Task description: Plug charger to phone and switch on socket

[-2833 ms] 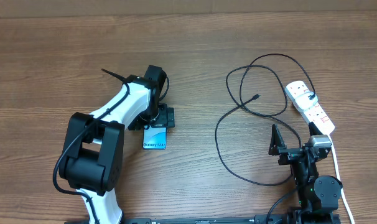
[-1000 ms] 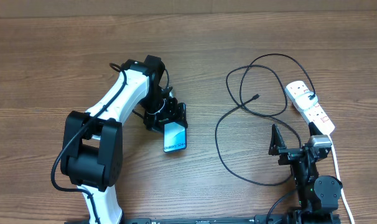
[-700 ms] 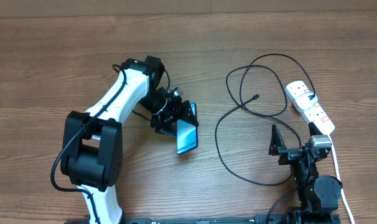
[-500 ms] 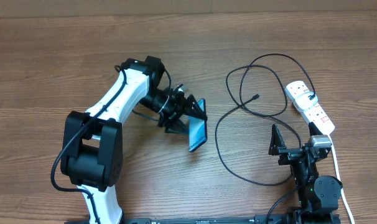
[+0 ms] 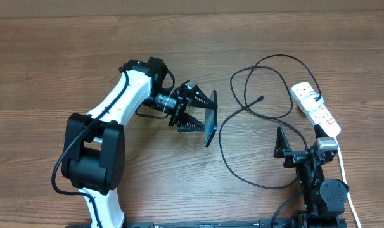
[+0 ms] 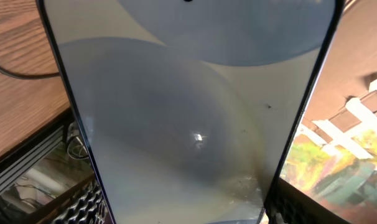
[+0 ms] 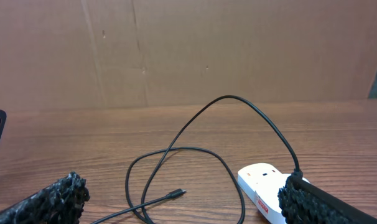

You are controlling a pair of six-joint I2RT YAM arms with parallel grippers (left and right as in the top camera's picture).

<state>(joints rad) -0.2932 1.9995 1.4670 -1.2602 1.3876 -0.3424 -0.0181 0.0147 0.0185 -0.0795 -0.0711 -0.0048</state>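
My left gripper [image 5: 201, 113] is shut on the phone [image 5: 211, 127] and holds it off the table, turned on edge, just left of the cable loops. In the left wrist view the phone's pale blue-grey screen [image 6: 188, 112] fills the frame between both fingers [image 6: 73, 202]. The charger, a thin black cable [image 5: 233, 126], lies in loose loops, with its small plug [image 5: 260, 99] free on the wood; the plug also shows in the right wrist view [image 7: 176, 193]. The socket, a white power strip [image 5: 315, 109], lies at the right, also in the right wrist view [image 7: 263, 185]. My right gripper [image 5: 300, 139] is open and empty, near the strip.
The strip's white cord [image 5: 344, 174] runs down the right side past the right arm's base. A white plug with a black cable in it sits in the strip. A brown cardboard wall [image 7: 188, 50] stands behind the wooden table [image 5: 52, 63].
My left gripper has lifted the phone off the table, carried it right toward the cable loops and turned it from flat onto its edge. The right arm, cable and strip have not moved.
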